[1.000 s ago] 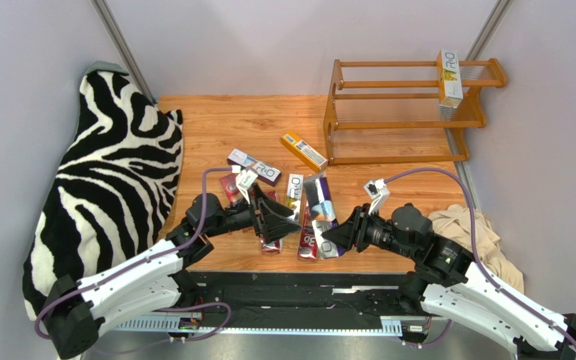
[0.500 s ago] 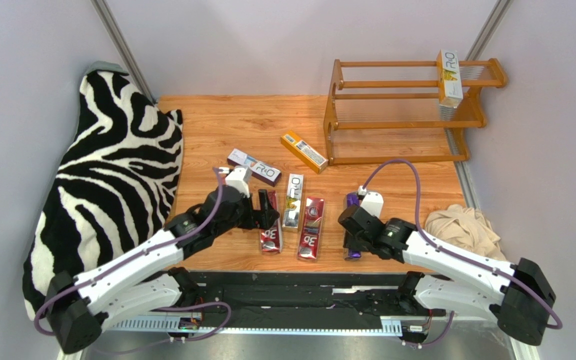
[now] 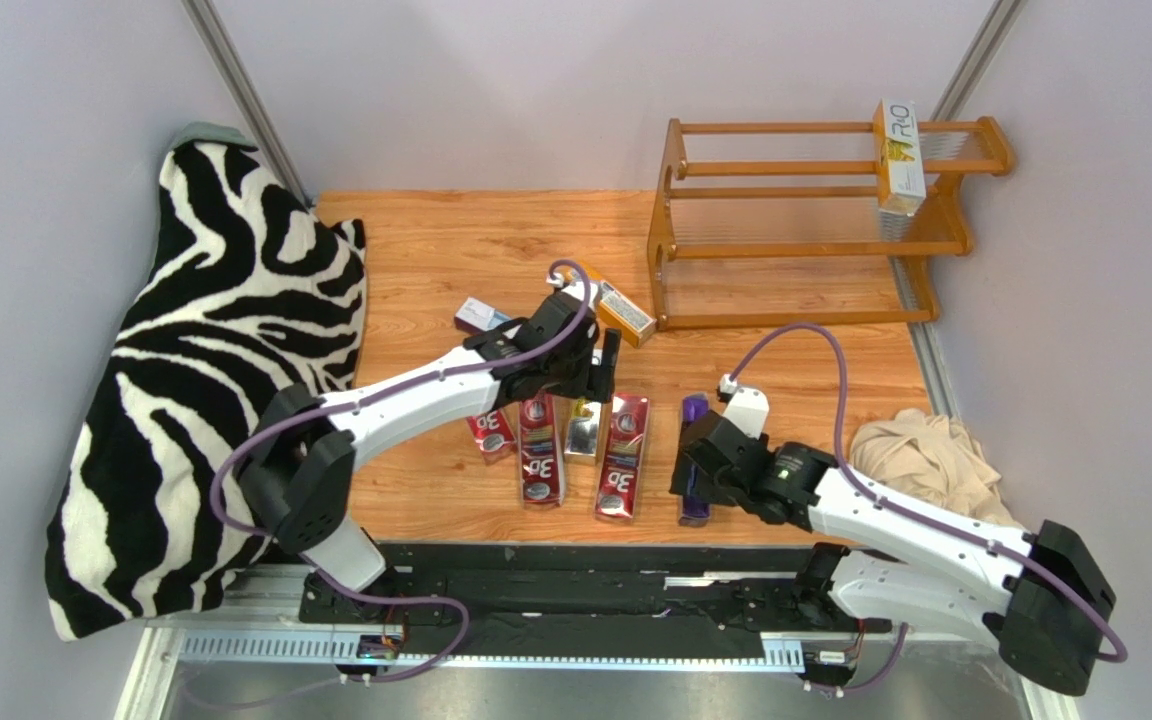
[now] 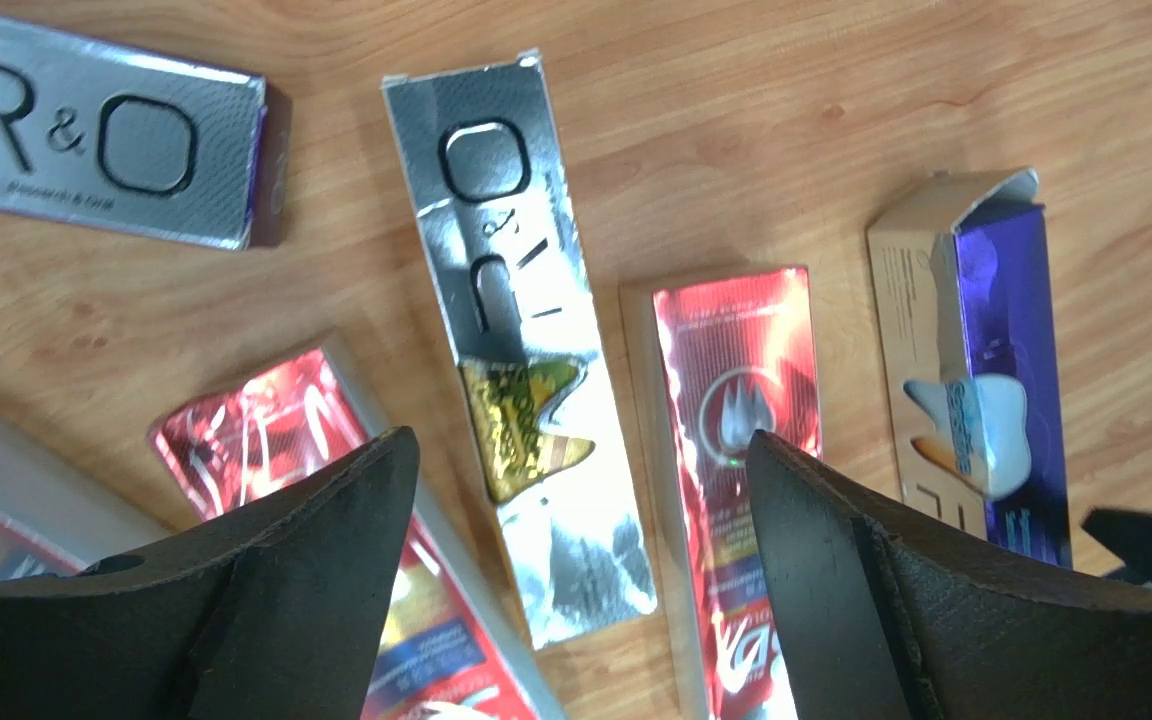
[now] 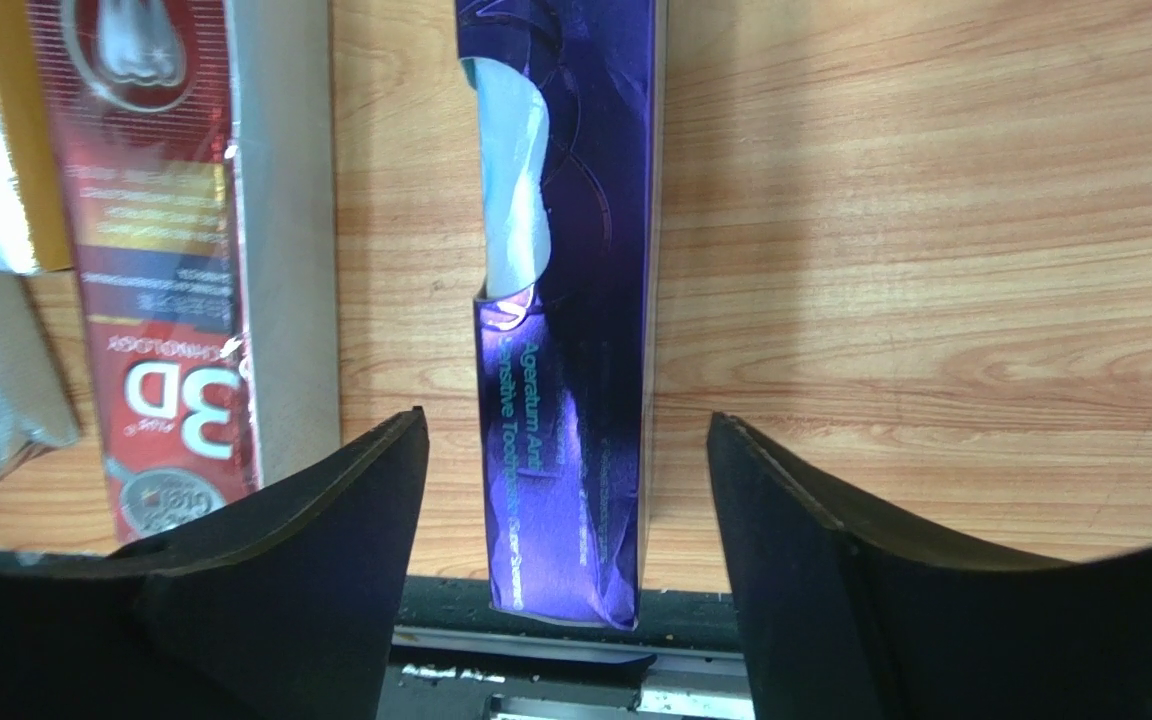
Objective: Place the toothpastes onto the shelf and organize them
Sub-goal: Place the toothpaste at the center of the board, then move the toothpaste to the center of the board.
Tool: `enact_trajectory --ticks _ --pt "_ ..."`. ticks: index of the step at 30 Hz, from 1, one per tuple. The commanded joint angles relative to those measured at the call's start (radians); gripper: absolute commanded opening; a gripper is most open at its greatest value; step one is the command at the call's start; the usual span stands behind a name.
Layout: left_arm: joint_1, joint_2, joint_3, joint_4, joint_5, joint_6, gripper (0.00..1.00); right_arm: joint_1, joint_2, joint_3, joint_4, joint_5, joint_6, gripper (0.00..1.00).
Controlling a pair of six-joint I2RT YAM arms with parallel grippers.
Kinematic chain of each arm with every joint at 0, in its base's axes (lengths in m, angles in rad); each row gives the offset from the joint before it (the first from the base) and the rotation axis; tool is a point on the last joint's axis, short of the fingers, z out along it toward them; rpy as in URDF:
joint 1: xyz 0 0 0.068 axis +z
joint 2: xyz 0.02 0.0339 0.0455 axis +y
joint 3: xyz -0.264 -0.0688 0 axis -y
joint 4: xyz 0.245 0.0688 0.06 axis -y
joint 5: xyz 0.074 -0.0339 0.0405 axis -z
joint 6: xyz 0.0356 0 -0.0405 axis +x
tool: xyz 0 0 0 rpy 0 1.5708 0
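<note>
**A:** What does the overhead view add?

**B:** The wooden shelf (image 3: pixel 663 240) at the table's far right, with one white carton (image 3: pixel 899 155) lying across the rails at its right end. Neither wrist camera shows it.

**A:** And the wrist cameras?

**B:** Left gripper (image 4: pixel 582 450): fingers spread wide above a silver carton (image 4: pixel 507 270) lying flat, with a red carton (image 4: pixel 732 390) just beside it. They touch neither. Right gripper (image 5: pixel 564 428): fingers parted either side of a purple carton (image 5: pixel 567 225) at the table's near edge, with a gap on both sides. Nothing is held.

Pale grey-lilac walls (image 3: pixel 582 75) fill upper frame, evenly lit. Metal struts (image 3: pixel 244 98) slant across both upper corners. Wood-grain bench (image 3: pixel 432 240) at centre. Zebra-print fabric (image 3: pixel 192 345) heaped at left. Beige cloth (image 3: pixel 935 450) crumpled at lower right.
</note>
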Motion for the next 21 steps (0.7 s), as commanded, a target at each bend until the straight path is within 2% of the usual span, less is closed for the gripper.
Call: enact_trajectory --ticks 1,5,10,15,21 --pt "-0.003 0.103 0.111 -0.019 0.012 0.051 0.89 0.007 -0.117 -0.018 0.021 0.004 0.009 0.77" --pt "-0.003 0.202 0.182 -0.050 -0.001 0.054 0.87 0.007 -0.263 -0.032 -0.003 -0.002 0.006 0.78" --pt "-0.003 0.245 0.179 -0.030 -0.035 0.040 0.85 0.007 -0.366 -0.045 -0.048 0.003 -0.002 0.79" --pt "-0.003 0.304 0.208 -0.055 -0.084 0.049 0.85 0.007 -0.403 -0.056 -0.063 -0.003 0.003 0.79" --pt "-0.003 0.395 0.237 -0.058 -0.067 0.043 0.80 0.007 -0.383 -0.058 -0.039 -0.020 -0.005 0.79"
